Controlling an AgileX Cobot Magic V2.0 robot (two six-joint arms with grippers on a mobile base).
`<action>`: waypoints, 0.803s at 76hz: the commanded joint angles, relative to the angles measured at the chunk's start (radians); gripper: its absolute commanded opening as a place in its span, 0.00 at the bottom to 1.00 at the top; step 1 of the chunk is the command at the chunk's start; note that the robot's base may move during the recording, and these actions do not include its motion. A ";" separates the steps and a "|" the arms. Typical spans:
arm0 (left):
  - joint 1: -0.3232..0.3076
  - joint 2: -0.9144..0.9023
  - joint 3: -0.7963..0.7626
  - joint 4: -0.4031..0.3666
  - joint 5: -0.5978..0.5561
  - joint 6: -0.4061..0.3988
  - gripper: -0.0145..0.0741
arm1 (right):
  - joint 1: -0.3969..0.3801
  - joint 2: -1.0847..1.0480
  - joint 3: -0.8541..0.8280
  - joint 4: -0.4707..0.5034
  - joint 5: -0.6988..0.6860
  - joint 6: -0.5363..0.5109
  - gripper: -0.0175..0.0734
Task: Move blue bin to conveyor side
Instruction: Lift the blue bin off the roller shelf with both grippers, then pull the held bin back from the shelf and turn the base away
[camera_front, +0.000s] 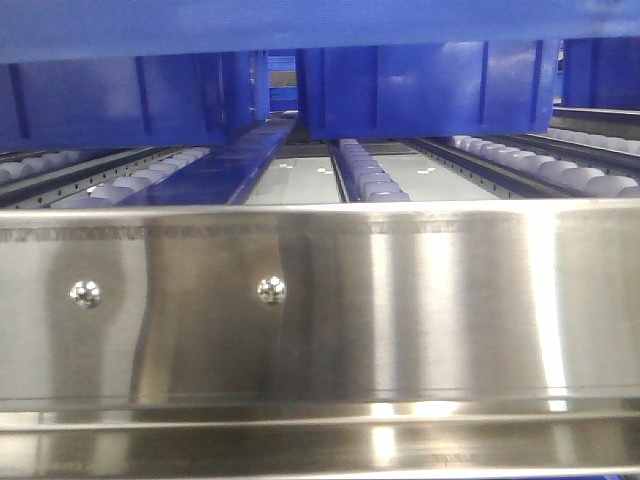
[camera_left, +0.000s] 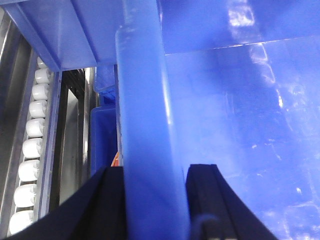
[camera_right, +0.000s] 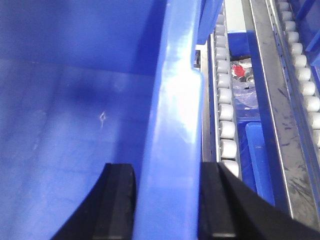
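Note:
The blue bin fills both wrist views. Its glossy inside wall (camera_left: 240, 125) and thick top rim (camera_left: 142, 100) show in the left wrist view. My left gripper (camera_left: 155, 172) is shut on that rim, with one black finger (camera_left: 107, 200) outside and the other inside. In the right wrist view my right gripper (camera_right: 167, 172) is shut on the opposite rim (camera_right: 177, 90), beside the bin's inner wall (camera_right: 75, 100). A blue band (camera_front: 300, 25) spans the top of the front view; I cannot tell whether it is this bin. The conveyor is out of view.
A shiny steel rack front (camera_front: 320, 300) stands close ahead, with white roller tracks (camera_front: 370, 175) behind it and other blue bins (camera_front: 430, 95) at the back. Rollers (camera_left: 32, 150) run left of the bin and rollers (camera_right: 225, 100) right of it. Below lies a red-capped item (camera_right: 241, 70).

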 joint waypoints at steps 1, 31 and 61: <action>-0.014 -0.021 -0.022 -0.033 -0.082 0.007 0.14 | 0.008 -0.020 -0.019 0.031 -0.098 -0.019 0.10; -0.014 -0.021 -0.022 -0.033 -0.082 0.007 0.14 | 0.008 -0.014 -0.019 0.031 -0.193 -0.019 0.10; -0.014 -0.021 -0.022 -0.033 -0.082 0.007 0.14 | 0.008 0.000 -0.019 0.031 -0.442 -0.019 0.10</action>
